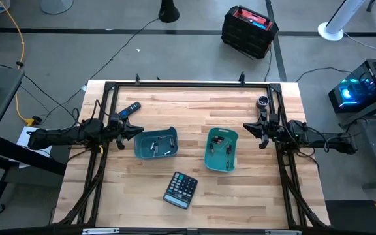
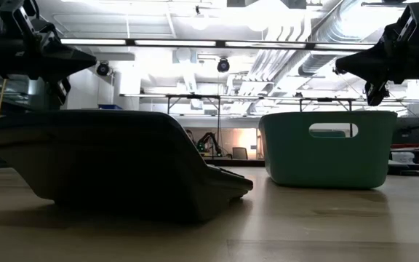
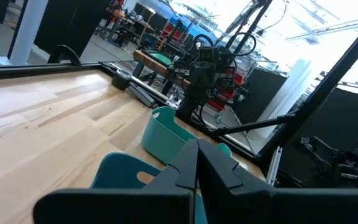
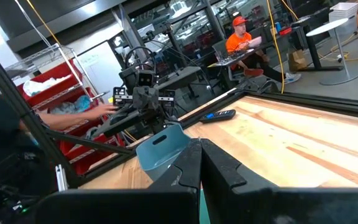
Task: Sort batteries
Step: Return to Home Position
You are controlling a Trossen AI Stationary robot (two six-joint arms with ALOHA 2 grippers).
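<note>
Two teal bins stand on the wooden table: the left bin (image 1: pixel 156 143) and the right bin (image 1: pixel 221 151). Small batteries lie inside both, silvery and dark ones in the left bin (image 1: pixel 154 147) and a few with reddish parts in the right bin (image 1: pixel 218 140). My left gripper (image 1: pixel 140 131) (image 3: pixel 197 163) hovers shut just left of the left bin, above the table. My right gripper (image 1: pixel 245 126) (image 4: pixel 200 163) hovers shut to the right of the right bin. In the low view both grippers hang high, the left gripper (image 2: pixel 92 57) and the right gripper (image 2: pixel 338 67).
A dark calculator (image 1: pixel 180 190) lies near the table's near edge and fills the low view's foreground (image 2: pixel 122 164). A black remote-like stick (image 1: pixel 130 109) lies by the left arm. A tape roll (image 1: pixel 263 102) sits near the far right corner. A person in orange (image 4: pixel 241 38) sits beyond the table.
</note>
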